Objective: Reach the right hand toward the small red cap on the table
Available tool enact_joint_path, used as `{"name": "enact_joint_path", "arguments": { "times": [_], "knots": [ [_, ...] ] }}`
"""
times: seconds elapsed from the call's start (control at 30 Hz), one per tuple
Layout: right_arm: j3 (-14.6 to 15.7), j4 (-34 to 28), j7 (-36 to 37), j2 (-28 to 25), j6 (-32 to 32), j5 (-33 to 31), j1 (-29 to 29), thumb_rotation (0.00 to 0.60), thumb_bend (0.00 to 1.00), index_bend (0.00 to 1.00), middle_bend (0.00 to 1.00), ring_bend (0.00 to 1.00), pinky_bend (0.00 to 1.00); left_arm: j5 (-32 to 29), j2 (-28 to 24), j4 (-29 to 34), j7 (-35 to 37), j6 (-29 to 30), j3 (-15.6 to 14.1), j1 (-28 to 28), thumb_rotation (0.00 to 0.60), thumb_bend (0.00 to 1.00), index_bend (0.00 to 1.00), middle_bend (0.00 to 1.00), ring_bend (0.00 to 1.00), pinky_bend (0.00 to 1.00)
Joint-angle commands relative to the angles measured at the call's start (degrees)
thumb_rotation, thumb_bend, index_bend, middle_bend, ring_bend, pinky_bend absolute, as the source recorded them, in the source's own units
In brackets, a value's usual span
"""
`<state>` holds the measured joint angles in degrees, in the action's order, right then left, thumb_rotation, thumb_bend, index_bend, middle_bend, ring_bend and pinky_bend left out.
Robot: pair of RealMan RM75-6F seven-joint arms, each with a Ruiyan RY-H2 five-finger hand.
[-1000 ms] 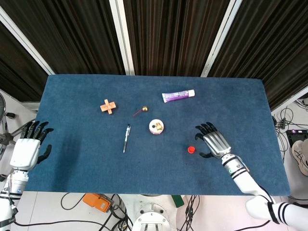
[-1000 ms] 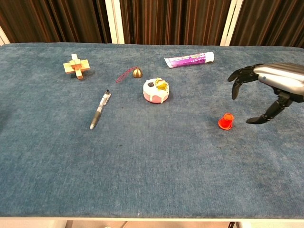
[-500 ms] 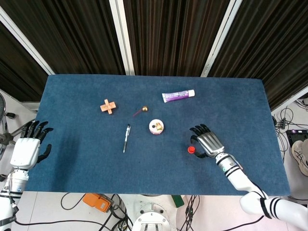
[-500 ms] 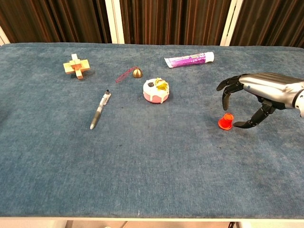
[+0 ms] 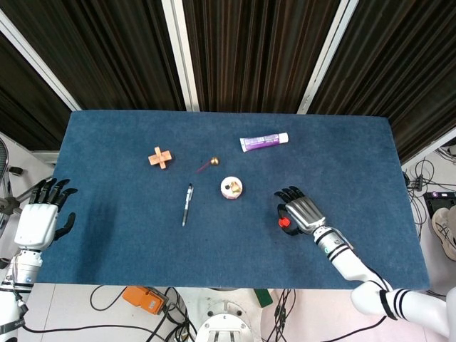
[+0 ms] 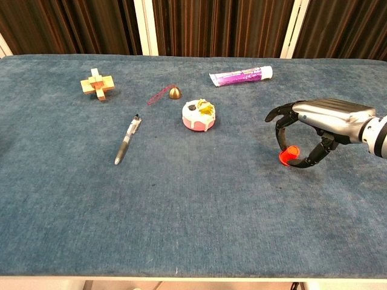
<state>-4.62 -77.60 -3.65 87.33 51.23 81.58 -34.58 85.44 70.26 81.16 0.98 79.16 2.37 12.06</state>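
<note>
Resting off the blue worktop's left edge, left hand with fingers apart, empty. Lying further right, purple tube, print too small to read. Sitting near the front right, small red cap, plain, tilted; right hand cupped round it, fingers touching it.

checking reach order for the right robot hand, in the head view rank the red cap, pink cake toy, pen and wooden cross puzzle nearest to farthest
From the right robot hand:
1. Red cap, right at its fingers.
2. Pink cake toy, up and to its left.
3. Pen, further left, mid-table.
4. Wooden cross puzzle, far left, toward the back.
</note>
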Motion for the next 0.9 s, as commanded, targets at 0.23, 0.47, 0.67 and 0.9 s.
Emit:
{"name": "enact_joint_path", "arguments": {
  "times": [0.23, 0.47, 0.67, 0.9],
  "knots": [
    [-2.1, -2.6, -0.9, -2.2, 1.2, -1.1, -1.1, 0.600, 0.56, 0.68, 0.20, 0.14, 0.12, -0.2, 0.0, 0.2, 0.2, -0.1, 0.1, 0.0, 0.600, 0.40, 0.24, 0.12, 0.08, 0.06],
    [-8.6, -9.2, -0.5, -6.8, 1.2, -2.2, -5.5, 0.600, 0.56, 0.68, 0.20, 0.14, 0.12, -0.3, -0.1, 0.4, 0.0, -0.1, 0.1, -0.1, 0.600, 0.40, 0.24, 0.12, 0.08, 0.06],
    [-15.0, -13.8, 1.0, -9.3, -1.3, -6.2, -10.4, 0.600, 0.56, 0.69, 0.20, 0.14, 0.12, -0.1, -0.1, 0.3, -0.2, 0.0, 0.0, -0.1, 0.600, 0.40, 0.24, 0.12, 0.08, 0.06],
    [-18.9, -18.2, -2.0, -11.3, -2.6, -11.1, -14.8, 0.600, 0.56, 0.69, 0.20, 0.14, 0.12, -0.4, -0.2, 0.3, 0.1, 0.1, 0.2, -0.2, 0.600, 0.40, 0.24, 0.12, 0.08, 0.06]
  ]
}}
